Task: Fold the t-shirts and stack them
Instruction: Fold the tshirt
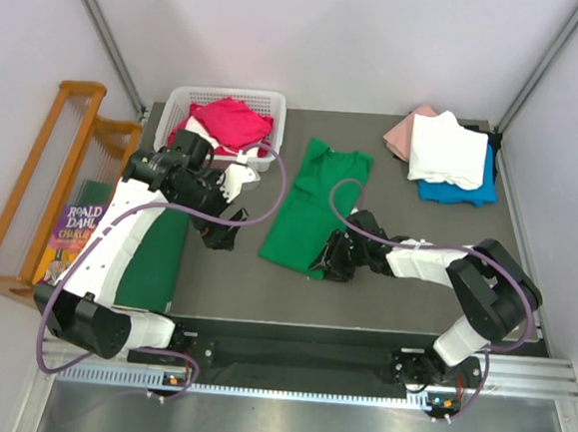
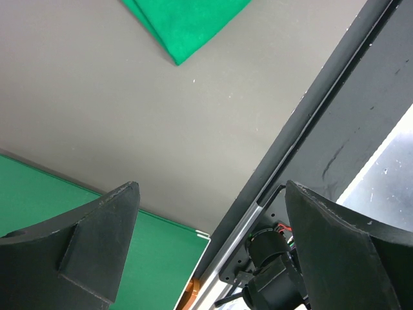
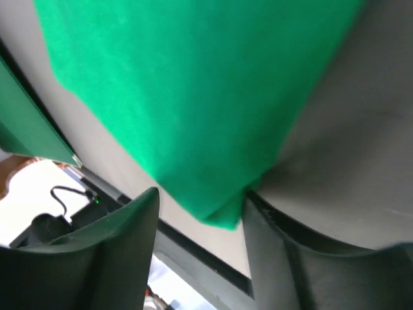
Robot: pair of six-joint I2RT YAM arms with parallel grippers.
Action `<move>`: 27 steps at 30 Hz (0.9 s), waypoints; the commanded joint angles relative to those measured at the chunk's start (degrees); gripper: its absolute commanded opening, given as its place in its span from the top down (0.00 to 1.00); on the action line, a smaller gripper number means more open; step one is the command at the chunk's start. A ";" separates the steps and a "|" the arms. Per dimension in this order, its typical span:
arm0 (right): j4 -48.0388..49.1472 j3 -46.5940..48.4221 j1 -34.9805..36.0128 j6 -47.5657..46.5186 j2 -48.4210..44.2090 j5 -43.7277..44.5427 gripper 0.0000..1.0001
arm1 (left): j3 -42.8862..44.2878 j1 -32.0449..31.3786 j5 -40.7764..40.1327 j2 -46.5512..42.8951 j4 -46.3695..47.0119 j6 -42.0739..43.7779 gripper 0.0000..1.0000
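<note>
A bright green t-shirt [image 1: 315,203] lies folded lengthwise on the grey table top, and its near corner shows in the left wrist view [image 2: 187,26]. My right gripper [image 1: 327,262] sits low at the shirt's near right corner. In the right wrist view that gripper [image 3: 201,194] has its jaws apart around the green corner [image 3: 193,97], the right finger touching the cloth. My left gripper [image 1: 218,232] hovers open to the left of the shirt, and in its own view [image 2: 213,184] nothing sits between the fingers. A red t-shirt [image 1: 231,121] fills the basket. White [image 1: 446,148], pink [image 1: 408,130] and blue [image 1: 461,193] t-shirts form a stack at the back right.
A white basket [image 1: 278,103] stands at the back left. A dark green mat [image 1: 156,256] lies along the table's left side, seen also in the left wrist view [image 2: 161,252]. A wooden rack [image 1: 47,177] and a book [image 1: 73,229] sit off the left edge.
</note>
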 commanded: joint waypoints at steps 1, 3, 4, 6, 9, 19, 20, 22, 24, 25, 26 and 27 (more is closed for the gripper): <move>-1.16 -1.40 -1.45 -1.38 -0.07 3.78 0.62 | -0.41 0.45 0.50 -1.46 0.46 1.42 0.01; -1.16 -1.32 -1.45 -1.38 -0.08 3.69 0.73 | -0.41 0.45 0.32 -1.46 0.37 1.51 0.01; -1.16 -1.40 -1.45 -1.46 -0.08 3.69 0.77 | -0.41 0.54 0.32 -1.55 0.46 1.51 0.01; -0.98 -1.58 -1.45 -1.38 -0.08 3.69 0.86 | -0.50 0.63 0.32 -1.55 0.37 1.60 0.01; -0.98 -1.93 -1.45 -1.29 0.10 3.51 0.94 | -0.58 0.71 0.15 -1.46 0.46 1.60 0.01; -5.98 -8.08 -1.54 -2.17 -8.33 2.90 0.99 | 0.12 0.71 0.50 -1.02 0.28 1.86 0.01; -6.69 -9.21 -1.45 -2.25 -9.30 2.99 0.99 | 0.12 0.71 0.67 -1.02 0.20 1.78 0.01; -9.06 -10.01 -1.45 -2.61 -11.76 3.16 0.99 | 0.38 0.71 0.94 -0.85 0.28 1.86 0.01; -9.94 -10.98 -1.45 -2.70 -13.86 3.69 0.98 | 0.56 0.71 1.38 -0.58 0.20 1.60 0.01; -10.12 -11.33 -1.63 -2.78 -14.31 3.78 0.98 | 0.73 0.71 1.55 -0.58 0.20 1.60 0.01; -10.47 -11.42 -1.98 -2.70 -14.49 3.86 0.98 | 0.91 0.71 1.73 -0.41 0.02 1.43 0.01; -10.56 -11.51 -2.07 -2.96 -14.58 3.78 0.98 | 1.00 0.71 1.99 -0.40 -0.07 1.51 0.01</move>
